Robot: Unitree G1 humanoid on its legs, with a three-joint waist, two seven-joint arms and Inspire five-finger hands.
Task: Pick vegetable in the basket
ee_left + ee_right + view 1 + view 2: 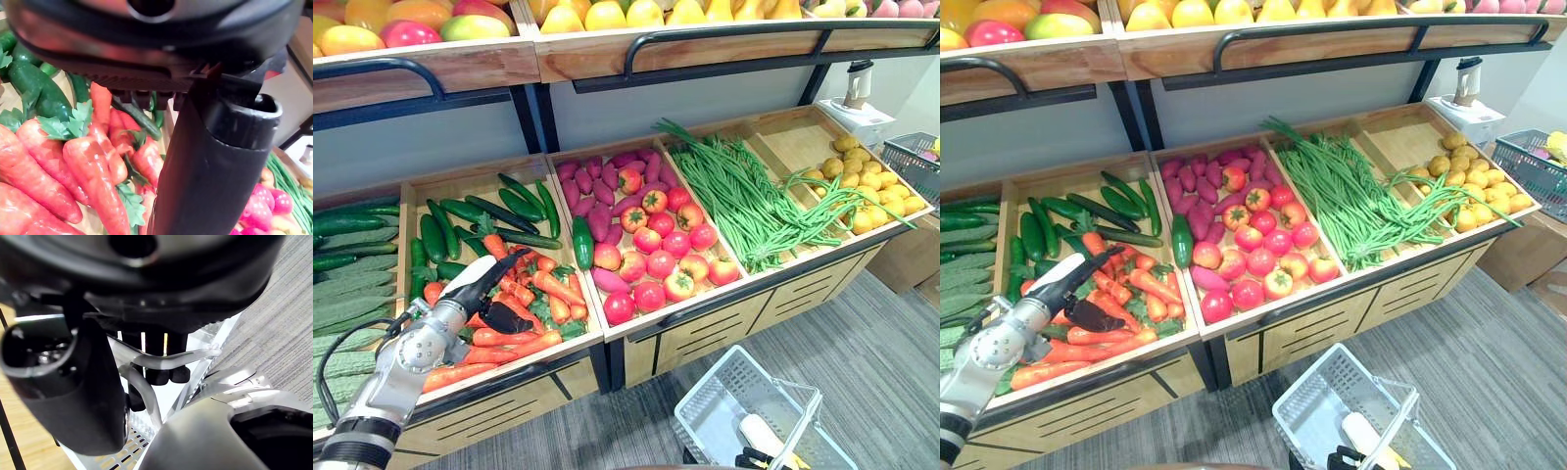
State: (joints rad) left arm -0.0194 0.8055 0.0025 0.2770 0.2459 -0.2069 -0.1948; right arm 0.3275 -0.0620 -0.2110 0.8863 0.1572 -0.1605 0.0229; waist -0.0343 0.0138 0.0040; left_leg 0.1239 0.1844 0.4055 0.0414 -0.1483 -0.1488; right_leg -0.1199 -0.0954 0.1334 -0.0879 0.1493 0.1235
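We are hovering our left hand (489,294), fingers straight and holding nothing, over the carrots (553,286), while our right hand (83,401) is curling round the basket (720,392) handle.

Over carrots (548,286): open air around the left hand (494,294).
12 o'clock: cucumbers (499,211) lay there, and the shelf (460,67) overhung.
3 o'clock: a divider (597,318) fenced off the tomatoes (661,264).
5 o'clock: the basket (715,397) stood open-topped.

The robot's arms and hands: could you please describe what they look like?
The left arm is silver-grey metal in rounded, jointed segments. Its left hand has a pale back and dark fingers. The right hand is glossy dark, with a thick rounded thumb.
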